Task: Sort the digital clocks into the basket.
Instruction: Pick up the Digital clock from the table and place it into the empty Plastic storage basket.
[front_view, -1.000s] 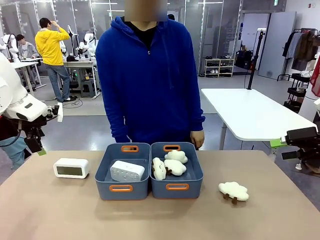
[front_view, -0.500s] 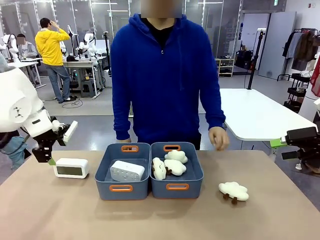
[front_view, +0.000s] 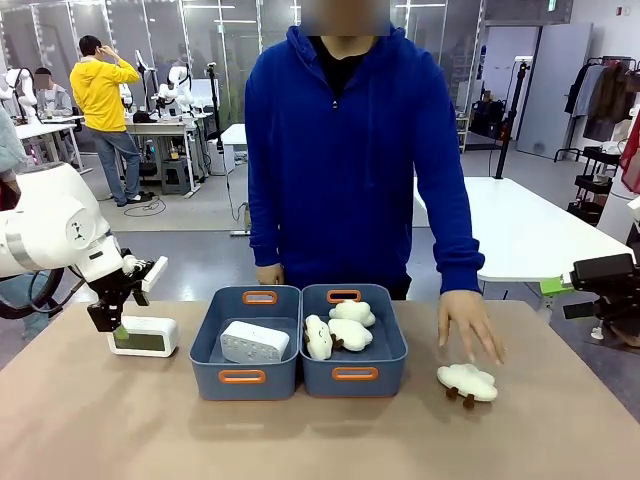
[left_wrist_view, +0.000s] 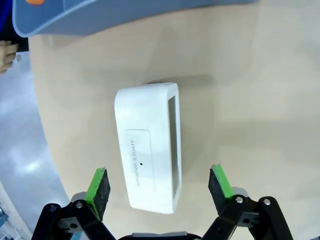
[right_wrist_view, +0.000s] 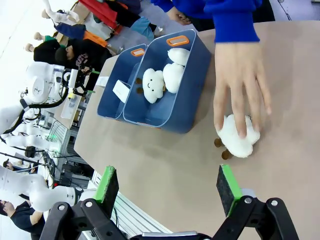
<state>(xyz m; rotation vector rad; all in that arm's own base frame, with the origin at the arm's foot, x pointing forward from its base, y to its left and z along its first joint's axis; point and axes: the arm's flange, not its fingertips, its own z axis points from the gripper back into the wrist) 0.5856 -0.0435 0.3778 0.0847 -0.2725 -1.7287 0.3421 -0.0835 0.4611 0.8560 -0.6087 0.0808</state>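
One white digital clock (front_view: 143, 337) stands on the table left of the bins, screen towards me. My left gripper (front_view: 112, 322) hangs open right at its left end. In the left wrist view the clock (left_wrist_view: 150, 145) lies lengthwise, its near end between the green pads (left_wrist_view: 98, 186) of my left gripper (left_wrist_view: 159, 190), not touching. A second clock (front_view: 254, 341) lies dotted face up in the left blue-grey basket (front_view: 243, 377), also visible in the right wrist view (right_wrist_view: 121, 90). My right gripper (right_wrist_view: 167, 192) is open and empty, high over the table's right side.
The twin bin (front_view: 355, 374) beside the basket holds three plush sheep (front_view: 345, 333). A person in a blue hoodie stands at the far edge, one hand (front_view: 470, 322) just above a loose sheep (front_view: 467, 382) on the table's right.
My left arm swung down and right from the table's left edge to the loose clock. The person stepped right and lowered a hand towards the sheep on the table.
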